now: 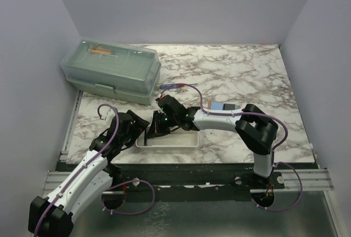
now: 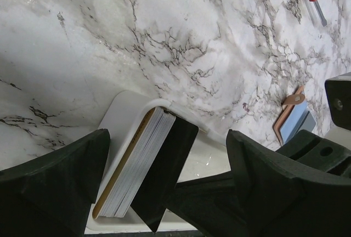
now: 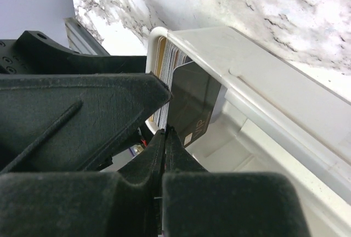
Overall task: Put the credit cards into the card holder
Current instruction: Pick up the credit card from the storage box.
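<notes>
At the white tray (image 1: 184,141), right end effector (image 3: 164,138) pinches one dark card (image 3: 194,102); left end effector (image 2: 167,171) is wide apart. Well away lies the card holder (image 2: 285,117), so most work looks left.

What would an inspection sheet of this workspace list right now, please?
Surface: marble-patterned table.
Job's things: card stack on edge in the white tray; card holder lying apart on the table, a blue-grey card against it.
Clutter: green toolbox; screwdriver.
Grippers: left gripper fingers open, straddling the stack; right gripper fingers closed together beside it.
Cables: purple cables looped along both arms.
Surroundings: plain walls; nothing else seen.
</notes>
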{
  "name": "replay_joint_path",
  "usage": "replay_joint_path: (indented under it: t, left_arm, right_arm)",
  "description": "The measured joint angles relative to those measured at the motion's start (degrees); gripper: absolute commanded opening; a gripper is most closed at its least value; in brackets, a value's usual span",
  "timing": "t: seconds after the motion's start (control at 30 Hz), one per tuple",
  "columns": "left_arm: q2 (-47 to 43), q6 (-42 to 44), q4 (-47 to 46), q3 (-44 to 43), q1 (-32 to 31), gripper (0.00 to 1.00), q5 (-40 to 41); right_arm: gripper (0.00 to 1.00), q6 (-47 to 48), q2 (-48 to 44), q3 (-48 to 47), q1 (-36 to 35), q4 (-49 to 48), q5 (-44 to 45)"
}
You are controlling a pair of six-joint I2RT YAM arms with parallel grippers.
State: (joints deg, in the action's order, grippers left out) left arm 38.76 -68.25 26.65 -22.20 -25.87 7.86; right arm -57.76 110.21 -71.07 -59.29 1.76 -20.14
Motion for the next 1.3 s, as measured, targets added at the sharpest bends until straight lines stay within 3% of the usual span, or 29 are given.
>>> replay_joint_path:
  t: [0.37, 0.77, 1.13, 1.3]
  left_arm:
    - [0.0, 1.92, 1.11, -1.84, -0.02, 0.94, 0.28]
    - [0.13, 1.84, 1.29, -1.84, -0.04, 0.94, 0.26]
    - [-0.22, 1.73, 1.36, -1.84, -0.04, 0.94, 0.26]
    - [-0.24, 1.73, 1.38, -1.84, -0.04, 0.94, 0.26]
  right_arm:
    - [0.0, 0.96, -2.97, 1.05, 0.0, 2.19, 2.14]
    - [0.0, 1.62, 0.57, -2.29, 0.0, 8.37, 4.07]
    - [0.2, 2.93, 2.99, -6.14, -0.46, 12.59, 7.1]
    - [0.18, 3.98, 4.79, -9.99, -1.18, 17.25, 11.06]
